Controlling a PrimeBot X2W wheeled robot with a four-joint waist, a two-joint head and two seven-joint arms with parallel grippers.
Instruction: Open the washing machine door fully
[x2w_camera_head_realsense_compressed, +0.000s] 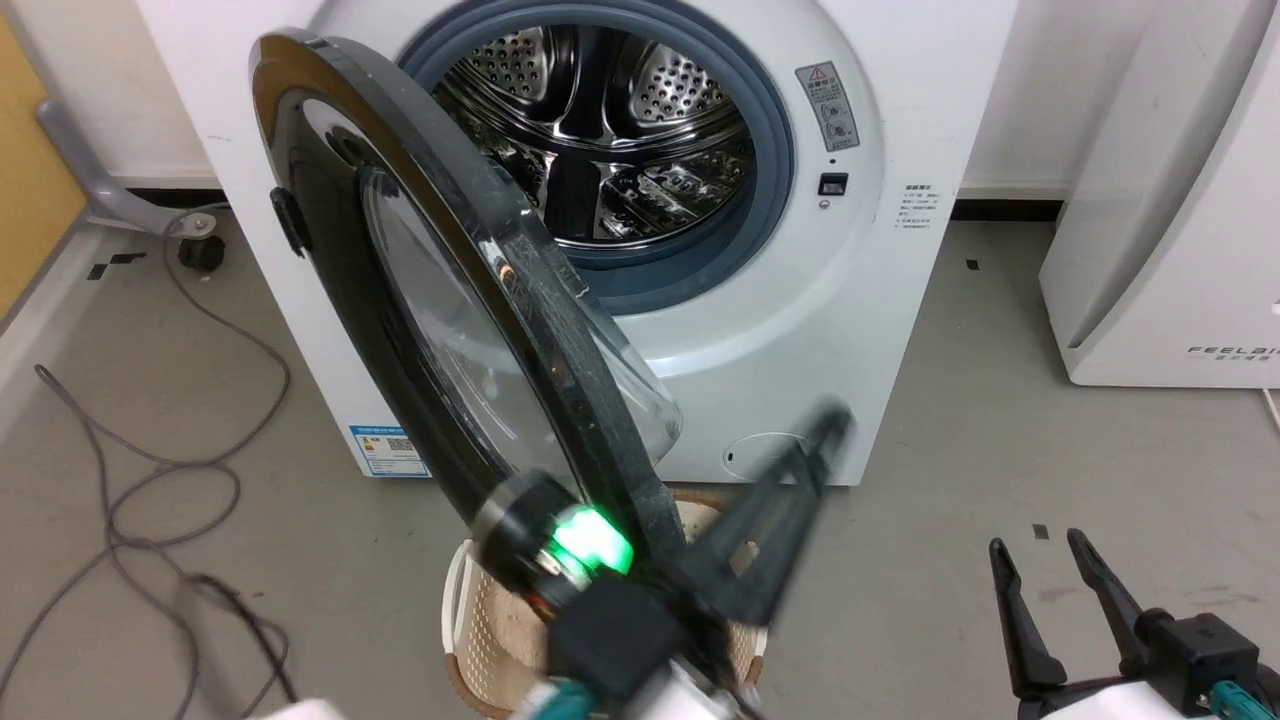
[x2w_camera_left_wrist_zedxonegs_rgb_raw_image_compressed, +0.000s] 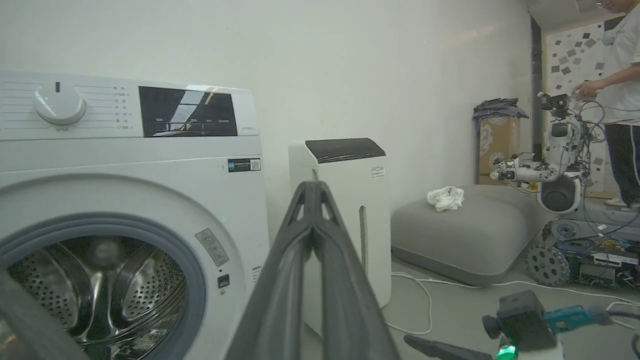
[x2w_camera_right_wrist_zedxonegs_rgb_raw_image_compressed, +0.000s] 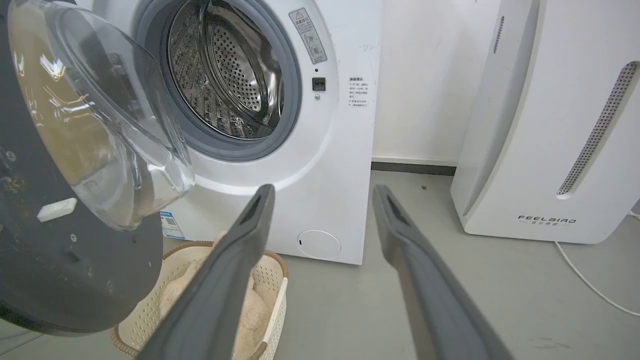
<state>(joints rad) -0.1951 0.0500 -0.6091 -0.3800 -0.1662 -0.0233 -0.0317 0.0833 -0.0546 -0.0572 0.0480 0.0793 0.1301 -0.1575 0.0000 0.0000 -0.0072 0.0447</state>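
The white washing machine (x2w_camera_head_realsense_compressed: 900, 300) stands with its steel drum exposed. Its door (x2w_camera_head_realsense_compressed: 400, 300) hangs from hinges on the left, swung roughly halfway out, with the clear glass bowl (x2w_camera_right_wrist_zedxonegs_rgb_raw_image_compressed: 100, 125) facing the drum. My left gripper (x2w_camera_head_realsense_compressed: 825, 432) is blurred just right of the door's lower edge, in front of the machine's low front. In the left wrist view this gripper (x2w_camera_left_wrist_zedxonegs_rgb_raw_image_compressed: 312, 187) is shut with nothing between its fingers. My right gripper (x2w_camera_head_realsense_compressed: 1035, 542) stands open over the floor at the lower right, and the gap between its fingers (x2w_camera_right_wrist_zedxonegs_rgb_raw_image_compressed: 325, 187) holds nothing.
A cream laundry basket (x2w_camera_head_realsense_compressed: 480, 620) sits on the floor under the door. The white FEELBIRD appliance (x2w_camera_head_realsense_compressed: 1170, 200) stands right of the machine. Grey cables (x2w_camera_head_realsense_compressed: 150, 480) trail on the floor at left. Farther right are a grey cushion (x2w_camera_left_wrist_zedxonegs_rgb_raw_image_compressed: 470, 235), another robot (x2w_camera_left_wrist_zedxonegs_rgb_raw_image_compressed: 555, 150) and a person (x2w_camera_left_wrist_zedxonegs_rgb_raw_image_compressed: 620, 75).
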